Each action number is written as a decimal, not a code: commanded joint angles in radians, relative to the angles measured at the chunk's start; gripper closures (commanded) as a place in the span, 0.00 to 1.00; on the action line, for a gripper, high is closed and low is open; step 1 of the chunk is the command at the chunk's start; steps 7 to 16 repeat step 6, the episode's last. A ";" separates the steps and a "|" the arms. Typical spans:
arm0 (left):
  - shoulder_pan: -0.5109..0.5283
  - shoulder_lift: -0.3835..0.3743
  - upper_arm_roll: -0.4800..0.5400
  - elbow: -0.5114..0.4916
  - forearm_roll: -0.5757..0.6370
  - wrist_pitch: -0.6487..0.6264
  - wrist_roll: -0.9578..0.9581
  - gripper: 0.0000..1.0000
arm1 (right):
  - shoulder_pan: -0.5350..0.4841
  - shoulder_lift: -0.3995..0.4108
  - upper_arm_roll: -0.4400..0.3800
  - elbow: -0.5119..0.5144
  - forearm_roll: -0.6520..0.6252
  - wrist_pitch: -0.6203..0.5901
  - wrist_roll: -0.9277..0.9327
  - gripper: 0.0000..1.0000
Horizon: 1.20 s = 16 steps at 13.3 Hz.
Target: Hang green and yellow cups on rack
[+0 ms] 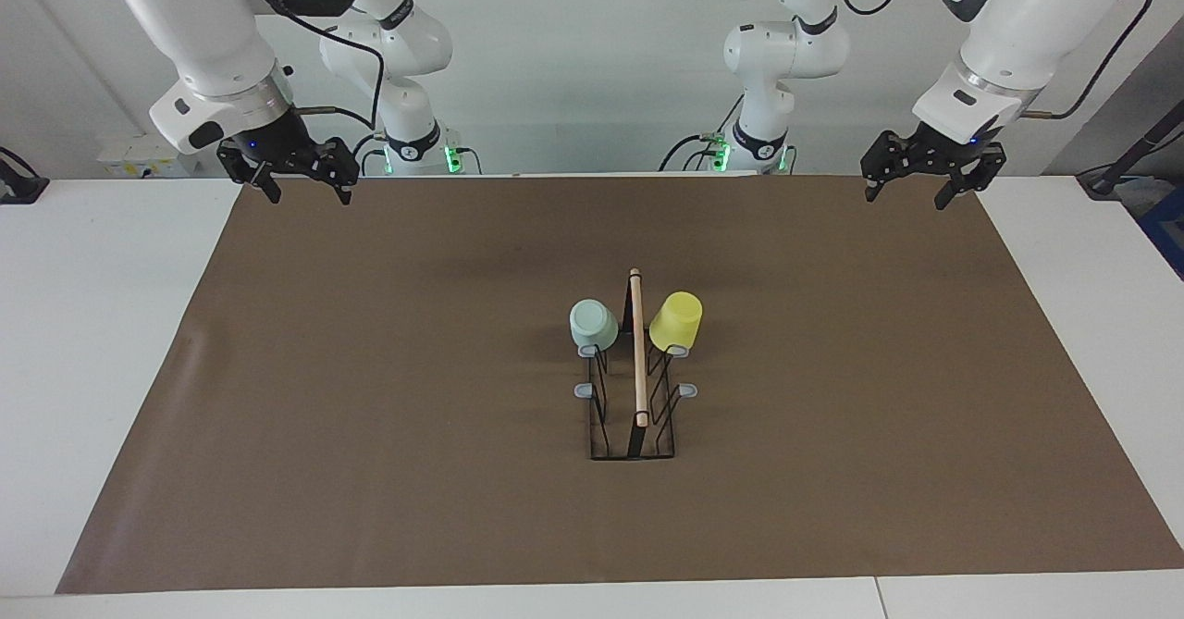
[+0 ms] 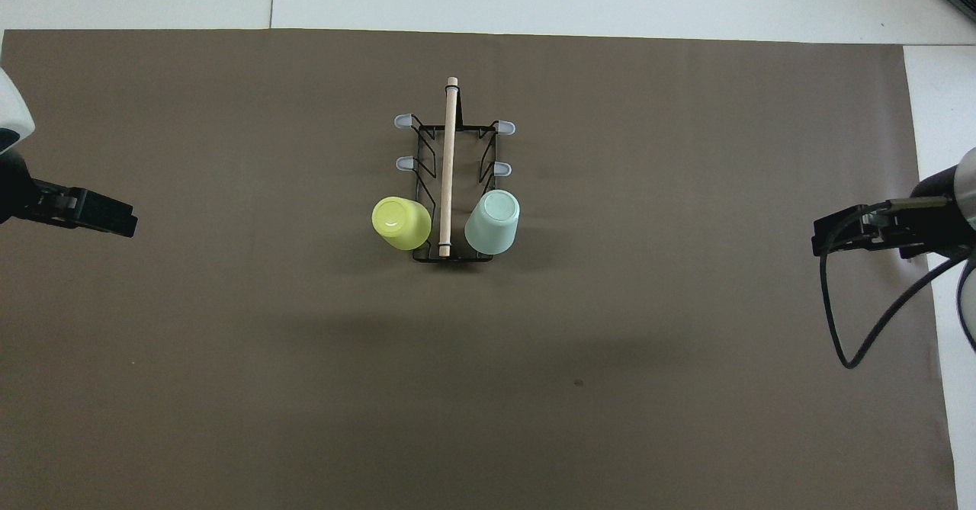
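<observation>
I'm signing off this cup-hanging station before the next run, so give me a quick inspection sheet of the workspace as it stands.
Surface: brown mat over a white table.
Job's things: green cup and yellow cup both sit upside down on the rack, one each side of its wooden rod, on the prongs nearest the robots; four grey-tipped prongs bare.
Clutter: nothing seen.
Grippers: left gripper and right gripper open, holding nothing, raised over the mat's left and right sides, waiting.
Cables: black cable loops from the right arm's wrist.
Surroundings: pale wall, green lights at the bases.
</observation>
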 commanded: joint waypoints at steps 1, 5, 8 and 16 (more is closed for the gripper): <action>0.009 -0.021 -0.008 -0.008 0.018 -0.015 -0.010 0.00 | -0.010 0.001 0.002 0.006 0.006 -0.010 -0.005 0.00; 0.011 -0.021 -0.008 -0.008 0.018 -0.001 -0.044 0.00 | -0.010 0.001 0.002 0.006 0.006 -0.010 -0.005 0.00; 0.009 -0.023 -0.008 -0.011 0.020 -0.004 -0.046 0.00 | -0.010 0.001 0.002 0.006 0.006 -0.010 -0.005 0.00; 0.009 -0.023 -0.008 -0.011 0.020 -0.004 -0.046 0.00 | -0.010 0.001 0.002 0.006 0.006 -0.010 -0.005 0.00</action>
